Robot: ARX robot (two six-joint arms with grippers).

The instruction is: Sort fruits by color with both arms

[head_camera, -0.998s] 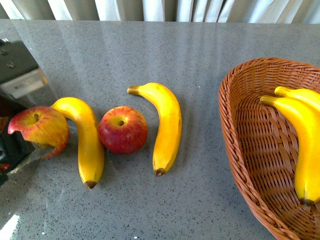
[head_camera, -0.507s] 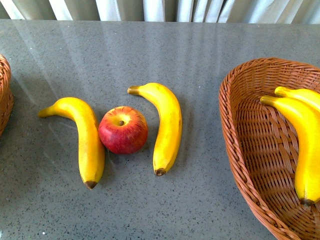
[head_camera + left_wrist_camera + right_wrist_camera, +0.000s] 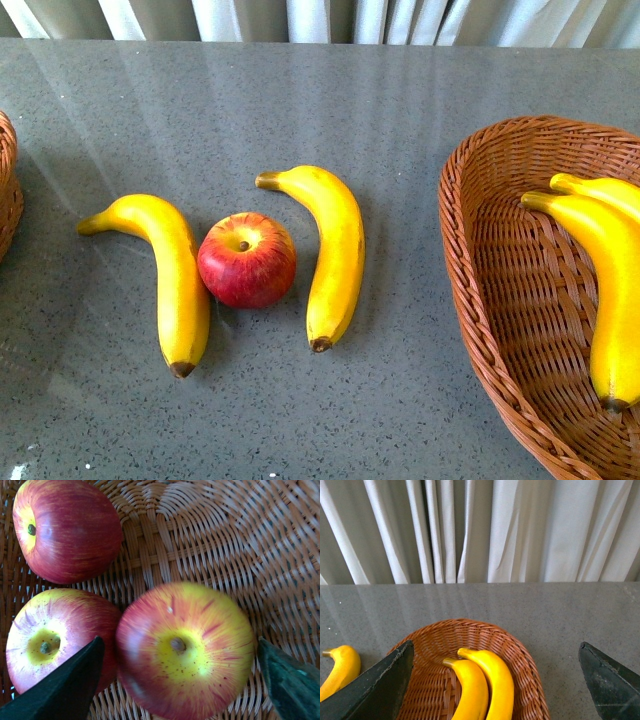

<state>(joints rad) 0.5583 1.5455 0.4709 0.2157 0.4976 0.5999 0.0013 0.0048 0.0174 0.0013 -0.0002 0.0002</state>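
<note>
On the grey speckled counter [image 3: 400, 110] a round red apple with a yellow top [image 3: 247, 259] lies between two long curved yellow bananas. The left banana [image 3: 165, 270] touches the apple's side, and the right banana [image 3: 330, 250] is just beside it. Both have the brown tip toward the camera.

At the right stands a brown woven wicker basket [image 3: 480, 300] with two more yellow bananas [image 3: 610, 290] lying side by side in it. At the left border only the rim of a second wicker basket [image 3: 8, 190] shows.

The left wrist view looks down into a pale woven basket floor [image 3: 225, 540]. The left hand [image 3: 180, 640] is spread wide, its two dark fingers [image 3: 65, 685] on either side of a red and yellow streaked apple [image 3: 185, 650]. I cannot tell if they touch it. Two other red apples [image 3: 67, 530] are beside it on the weave.

The right hand [image 3: 496, 645] is also spread wide and holds nothing. It hangs above the basket with the bananas, facing a white pleated curtain [image 3: 520, 530].
</note>
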